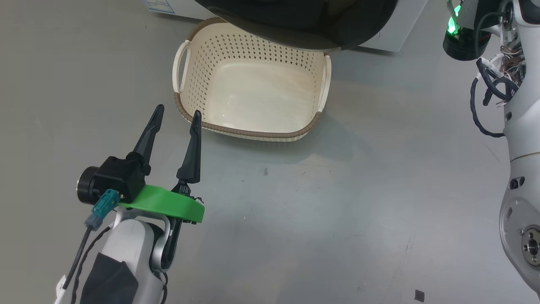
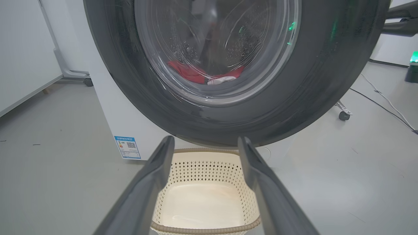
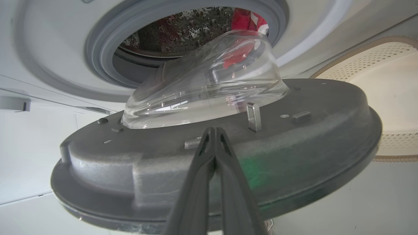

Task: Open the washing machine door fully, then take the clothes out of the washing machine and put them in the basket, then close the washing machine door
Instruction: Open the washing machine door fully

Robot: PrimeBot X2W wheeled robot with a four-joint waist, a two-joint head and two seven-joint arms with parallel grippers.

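Note:
The washing machine door [image 1: 303, 21] stands part open, and its black rim overhangs the far side of the cream basket [image 1: 253, 134]. My left gripper [image 1: 178, 112] is open and holds nothing, just short of the basket's near left corner. In the left wrist view the left gripper [image 2: 205, 142] points at the door [image 2: 326, 81]; red clothes [image 2: 189, 71] show through its glass, with the basket [image 2: 202, 173] below. My right gripper [image 3: 214, 130] is shut, tips against the door's grey inner face [image 3: 294, 137]. Behind the glass bowl, the clothes [image 3: 243, 18] lie in the washing machine [image 3: 49, 49] drum.
My right arm's pale body [image 1: 519, 169] fills the right edge of the head view. A cable [image 2: 385, 101] and a caster wheel [image 2: 343, 115] lie on the grey floor right of the machine. A white panel [image 2: 23, 49] stands to its left.

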